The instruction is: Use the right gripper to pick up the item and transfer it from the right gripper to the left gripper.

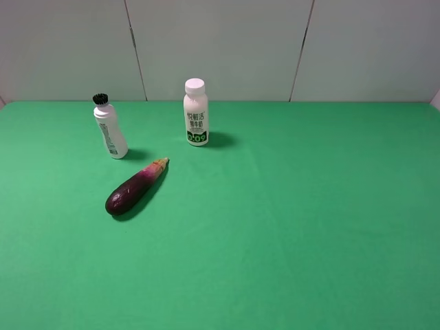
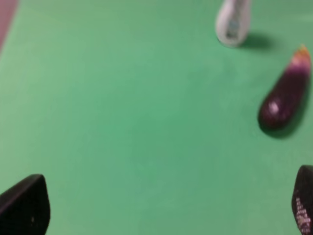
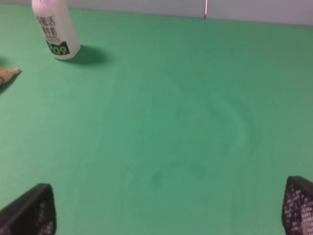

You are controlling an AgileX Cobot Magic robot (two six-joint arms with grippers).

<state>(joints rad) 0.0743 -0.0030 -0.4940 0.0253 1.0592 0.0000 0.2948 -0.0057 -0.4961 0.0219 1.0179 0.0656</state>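
Where it tapers, eggplant point(image 1: 136, 188) glossy purple, pinkish, tan-tipped

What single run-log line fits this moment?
stage: before pickup | eggplant: lying on green table, untouched | right gripper: open, empty | left gripper: open, empty

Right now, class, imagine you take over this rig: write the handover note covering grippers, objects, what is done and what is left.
Left gripper: open, empty, over bare green table.
Right gripper: open, empty.
Eggplant lies flat on the table's left part, near a black-capped bottle and a white-capped bottle, touching neither.
Done: nothing.
Left: right gripper picks up the eggplant, then passes it to the left.
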